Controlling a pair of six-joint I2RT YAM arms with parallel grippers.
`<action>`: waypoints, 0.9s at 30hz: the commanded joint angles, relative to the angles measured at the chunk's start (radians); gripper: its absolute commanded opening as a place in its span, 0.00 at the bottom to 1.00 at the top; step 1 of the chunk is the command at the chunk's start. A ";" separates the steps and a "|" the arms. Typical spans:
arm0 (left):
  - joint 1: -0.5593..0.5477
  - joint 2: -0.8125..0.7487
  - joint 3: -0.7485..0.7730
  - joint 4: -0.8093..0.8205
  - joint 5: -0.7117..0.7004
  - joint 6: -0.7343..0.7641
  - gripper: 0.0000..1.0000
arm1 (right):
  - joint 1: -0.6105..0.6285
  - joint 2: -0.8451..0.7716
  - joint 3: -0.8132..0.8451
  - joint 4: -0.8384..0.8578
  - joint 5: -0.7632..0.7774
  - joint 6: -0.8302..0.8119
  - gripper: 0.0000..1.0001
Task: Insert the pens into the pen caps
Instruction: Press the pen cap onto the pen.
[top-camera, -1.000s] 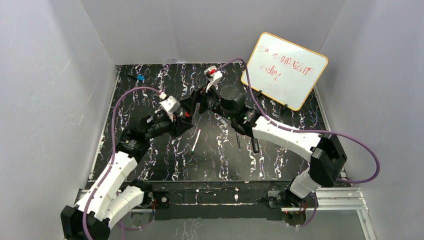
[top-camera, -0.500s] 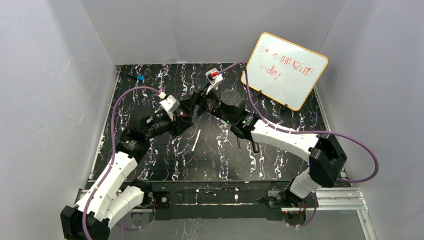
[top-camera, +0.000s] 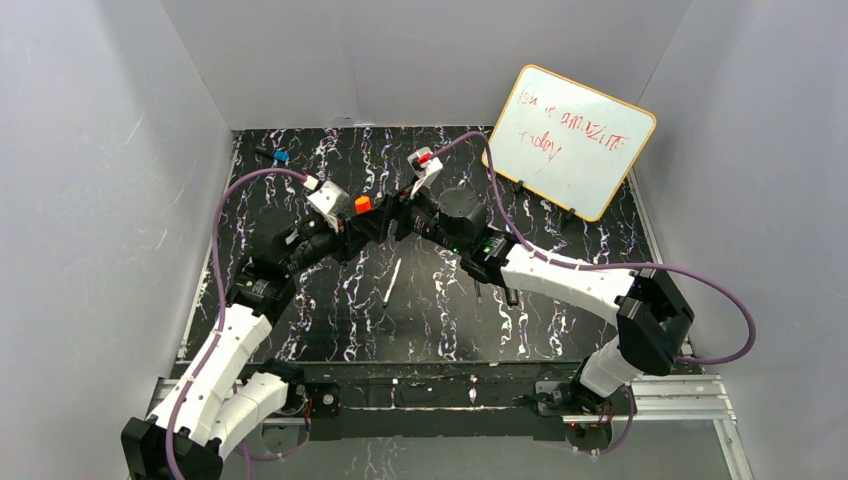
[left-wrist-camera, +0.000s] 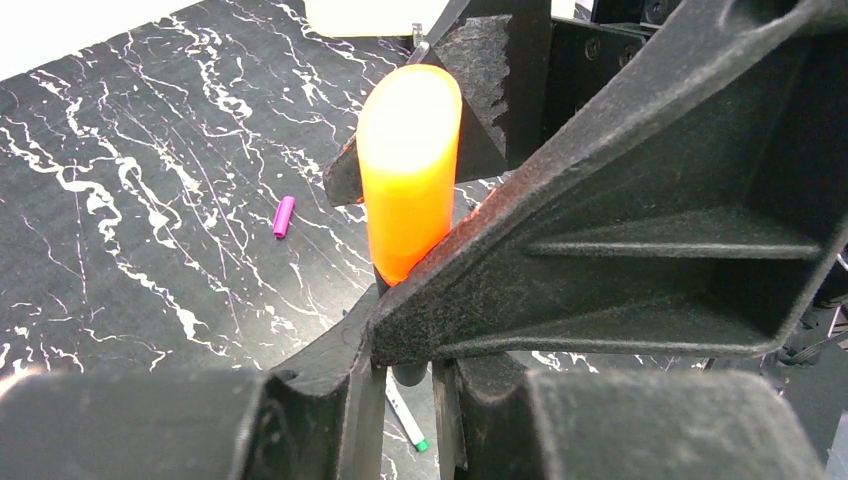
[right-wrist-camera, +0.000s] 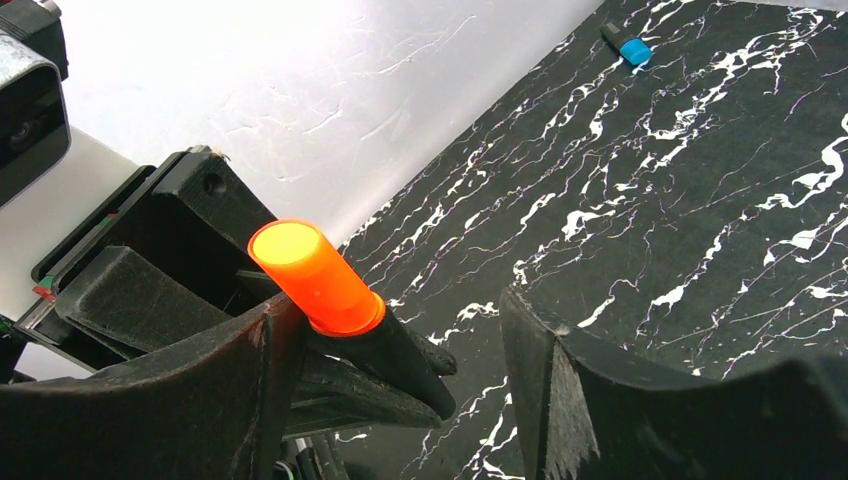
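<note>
My left gripper (top-camera: 368, 214) (left-wrist-camera: 400, 290) is shut on a short black marker (right-wrist-camera: 405, 365) that wears an orange cap (top-camera: 363, 203) (left-wrist-camera: 408, 165) (right-wrist-camera: 312, 272), held above the table with the cap pointing up. My right gripper (top-camera: 396, 216) (right-wrist-camera: 405, 310) faces it, open, and the marker's black body lies between its fingers, close to the left finger (right-wrist-camera: 250, 370). A slim white pen (top-camera: 392, 282) (left-wrist-camera: 408, 425) with a green tip lies below on the table. A purple cap (left-wrist-camera: 285, 216) lies loose. A blue cap (top-camera: 281, 157) (right-wrist-camera: 633, 50) sits at the far left.
A whiteboard (top-camera: 570, 140) with red writing leans at the back right. A thin dark pen (top-camera: 478, 290) and a short black marker (top-camera: 510, 295) lie under my right forearm. Grey walls enclose the black marbled table (top-camera: 300, 320).
My left gripper has lifted and shifted left and back with the marker, so the orange cap now shows from above. The right gripper followed it slightly left and stayed open.
</note>
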 joint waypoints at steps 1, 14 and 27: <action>-0.003 -0.008 0.052 0.124 0.015 -0.002 0.00 | 0.052 0.021 0.008 -0.129 -0.127 -0.046 0.78; -0.003 0.015 -0.035 0.100 0.006 -0.006 0.00 | 0.043 -0.050 0.126 -0.095 -0.235 -0.173 0.78; -0.003 -0.027 -0.070 0.084 0.032 -0.008 0.00 | -0.056 -0.001 0.210 -0.124 -0.171 -0.169 0.78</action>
